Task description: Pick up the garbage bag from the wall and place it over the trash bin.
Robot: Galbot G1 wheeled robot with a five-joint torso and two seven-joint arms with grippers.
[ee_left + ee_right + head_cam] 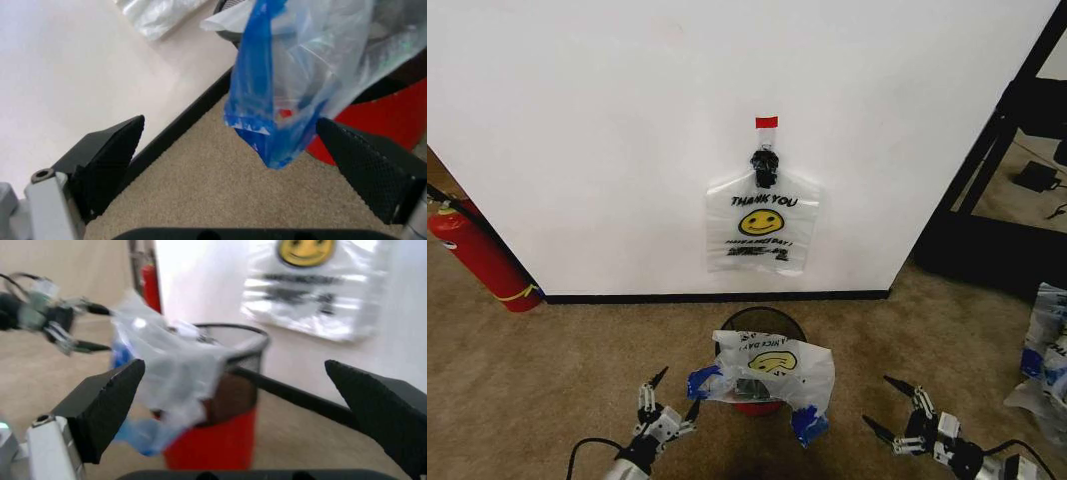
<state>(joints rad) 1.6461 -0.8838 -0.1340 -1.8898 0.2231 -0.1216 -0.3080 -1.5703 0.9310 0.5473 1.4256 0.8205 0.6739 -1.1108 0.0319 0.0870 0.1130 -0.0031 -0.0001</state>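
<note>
Carpet below wall: garbage bag [767,368] drapes trash bin [761,322]; left gripper [667,398] and right gripper [893,408] released; next, seating check.

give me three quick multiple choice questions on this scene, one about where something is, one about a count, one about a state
1. Where is the fire extinguisher?
A. against the wall on the robot's left
B. inside the trash bin
C. hanging from the hook

2. How many smiley-face bags show in the head view?
A. one
B. two
C. four

3. What state is the left gripper in?
A. shut on the bag
B. open
C. shut on the bin

Answers:
1 A, it leans by the wall at left.
2 B, a garbage bag drapes over the trash bin and another bag hangs on the wall.
3 B, its fingers are spread beside the draped bag's blue corner.
</note>
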